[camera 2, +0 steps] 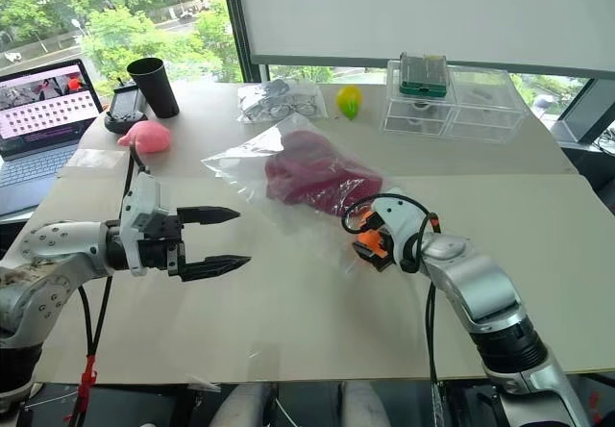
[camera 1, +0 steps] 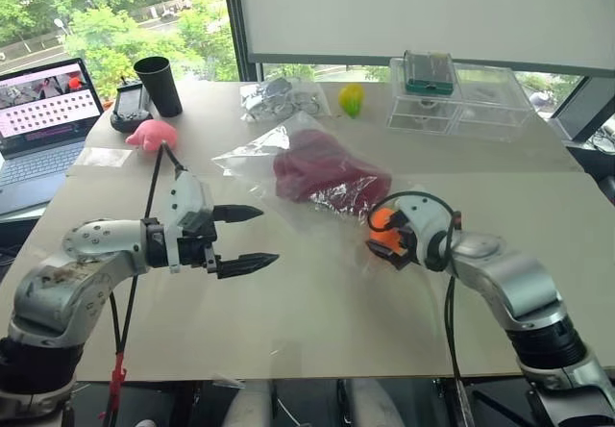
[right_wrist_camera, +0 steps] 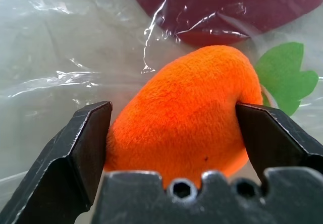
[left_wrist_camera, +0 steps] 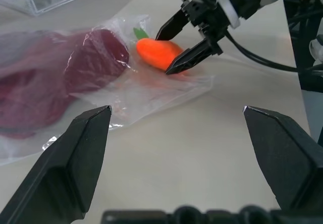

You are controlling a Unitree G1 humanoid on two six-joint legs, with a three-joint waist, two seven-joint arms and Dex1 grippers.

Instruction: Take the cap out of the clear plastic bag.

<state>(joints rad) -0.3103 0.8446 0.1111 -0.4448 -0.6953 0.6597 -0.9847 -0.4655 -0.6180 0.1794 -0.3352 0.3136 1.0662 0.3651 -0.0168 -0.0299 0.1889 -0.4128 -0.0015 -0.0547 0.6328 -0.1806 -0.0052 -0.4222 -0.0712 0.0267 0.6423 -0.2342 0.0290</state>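
Two grippers work around the clear plastic bag (camera 1: 288, 163), which lies flat on the table (camera 1: 317, 302) with the cap (camera 1: 322, 172) sealed inside it. We take the bag as our landmark. Our right gripper (left_wrist_camera: 176, 45) sits at the bag's near right edge, its fingers closed on an orange plush carrot (right_wrist_camera: 184, 113); probably we mean to clear that toy off the plastic first, though it may merely be in the way. Our left gripper (camera 1: 245, 239) hovers off the bag's near left side, fingers spread and empty, likely waiting to pin or pull the bag.

Head views hide most of the carrot behind the right wrist. The right wrist view shows its green leaf (right_wrist_camera: 285, 77) and the fingers pressing into its sides.
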